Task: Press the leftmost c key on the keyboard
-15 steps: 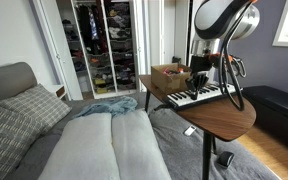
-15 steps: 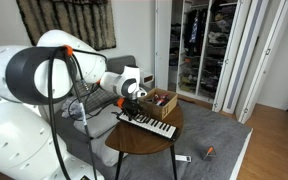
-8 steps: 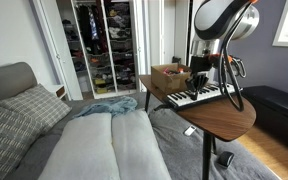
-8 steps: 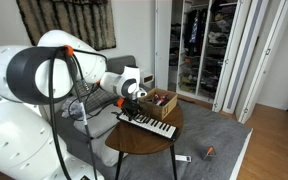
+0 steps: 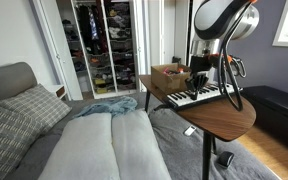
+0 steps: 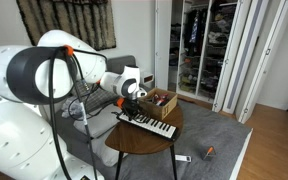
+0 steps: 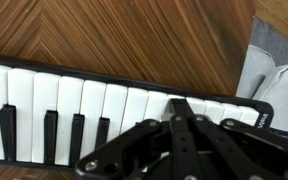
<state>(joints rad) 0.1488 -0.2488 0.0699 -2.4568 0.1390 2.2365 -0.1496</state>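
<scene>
The slim pale keyboard (image 5: 206, 96) lies on a round wooden table (image 5: 229, 120), also in an exterior view (image 6: 154, 126). In the wrist view its white and black keys (image 7: 74, 105) run across the frame, with the keyboard's end at the right. My gripper (image 7: 179, 104) is shut, its two fingers pressed together. Their tip rests at a white key near that end. Whether the key is pressed down, I cannot tell. In both exterior views the gripper (image 5: 200, 84) (image 6: 134, 104) hangs low over the keyboard's end next to the brown box.
A square brown box (image 5: 168, 75) (image 6: 163, 101) stands on the table behind the keyboard. A bed with pillows (image 5: 104, 140) lies beside the table. An open closet (image 5: 104, 45) is at the back. Small objects lie on the grey carpet (image 6: 206, 152).
</scene>
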